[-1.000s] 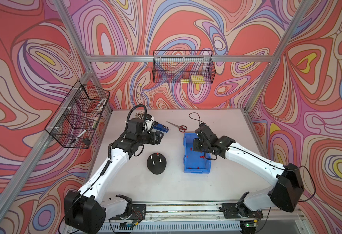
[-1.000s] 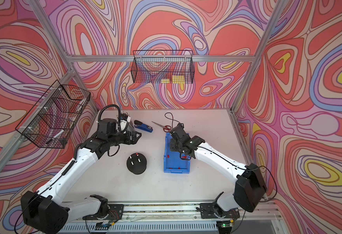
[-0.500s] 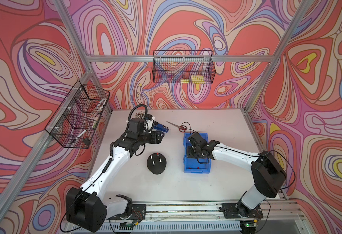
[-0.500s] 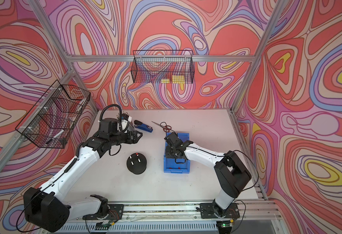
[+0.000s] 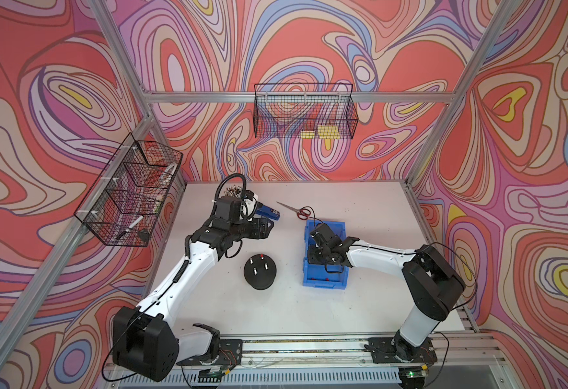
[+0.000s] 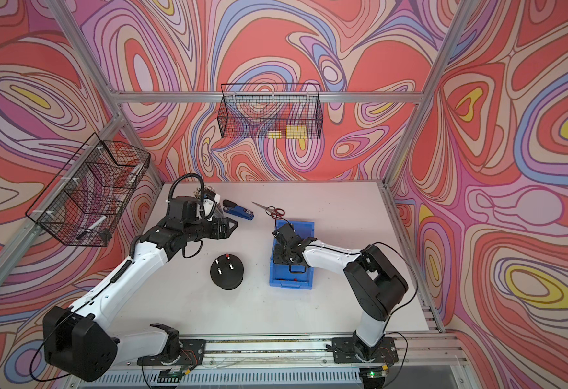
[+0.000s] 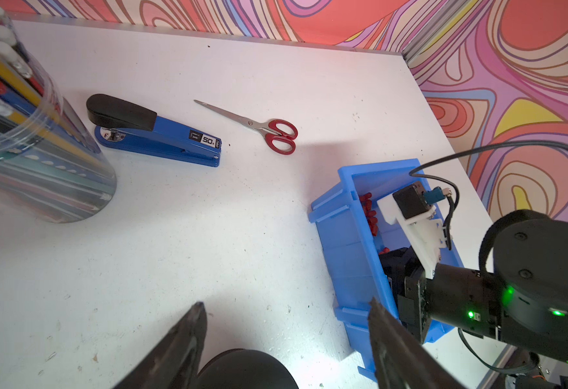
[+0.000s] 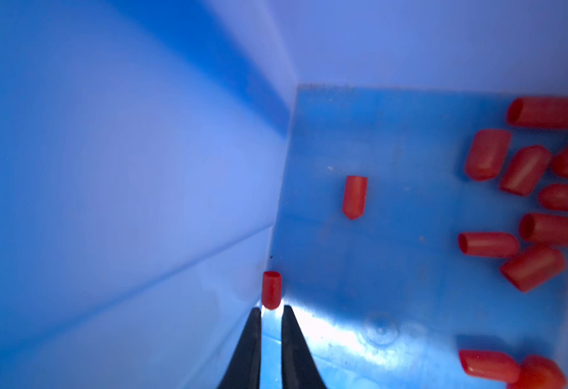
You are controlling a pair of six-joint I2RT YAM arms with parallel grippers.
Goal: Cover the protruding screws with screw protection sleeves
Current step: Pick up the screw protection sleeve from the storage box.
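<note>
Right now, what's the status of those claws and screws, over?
Left gripper open, empty. Right gripper slightly open in blue bin, red sleeve at tips. One screw capped. Nothing blocking.

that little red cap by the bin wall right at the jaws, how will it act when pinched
The small red cylindrical plastic sleeve lies on the smooth floor of the blue plastic bin, so a nudge would probably roll it. Hollow like its neighbours, it likely weighs almost nothing and may squash. Its glossy skin could slip from narrow jaws.
</note>
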